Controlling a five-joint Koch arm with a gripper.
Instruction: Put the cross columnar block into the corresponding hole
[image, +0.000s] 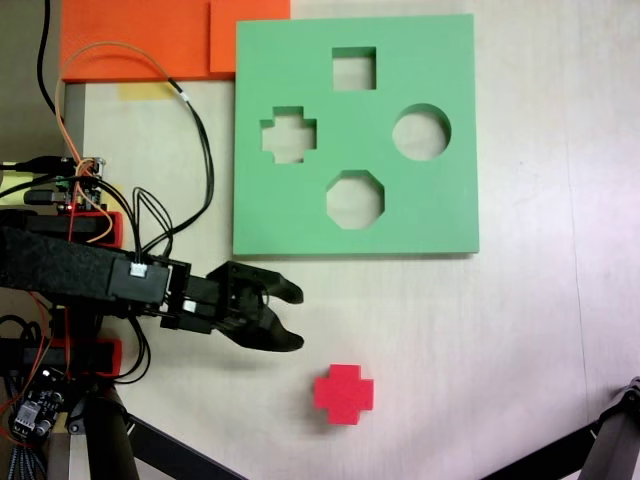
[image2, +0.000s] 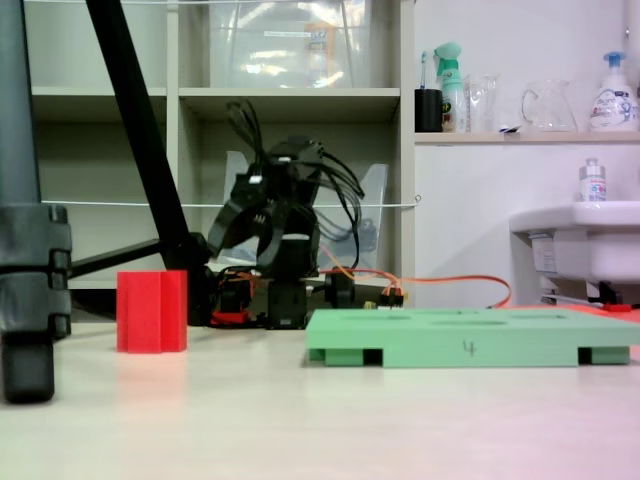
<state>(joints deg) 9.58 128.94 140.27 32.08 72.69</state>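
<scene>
- The black gripper (image: 297, 315) of the hobby arm pointed to the right in a fixed view from above, its two jaws spread apart with nothing between them.
- In a fixed view from table level the gripper (image2: 248, 220) hung above the tabletop, facing the camera, its jaws parted there too.
- The small bright red foam block with a plus-shaped cross-section (image: 343, 393) stood on the pale table (image: 520, 330) below and a little right of the jaw tips as seen from above, near them but not touching.
- From table level the red block (image2: 151, 311) stood upright on the table, left of and lower than the jaws.
- The green square foam board (image: 440, 210) lay flat above the jaws in the view from above, its lower edge near the upper jaw.
- The board's plus-shaped cutout (image: 288, 135) sat in its left part, well above the jaws and empty.
- A square cutout (image: 354, 68), a round cutout (image: 421, 132) and an octagonal cutout (image: 355, 199) also pierced the board, all up and right of the jaws.
- From table level the board (image2: 470, 340) lay to the right of the jaws, low on the table.
- Orange foam sheets (image: 130, 40) lay at the far upper left, well away from the jaws.
</scene>
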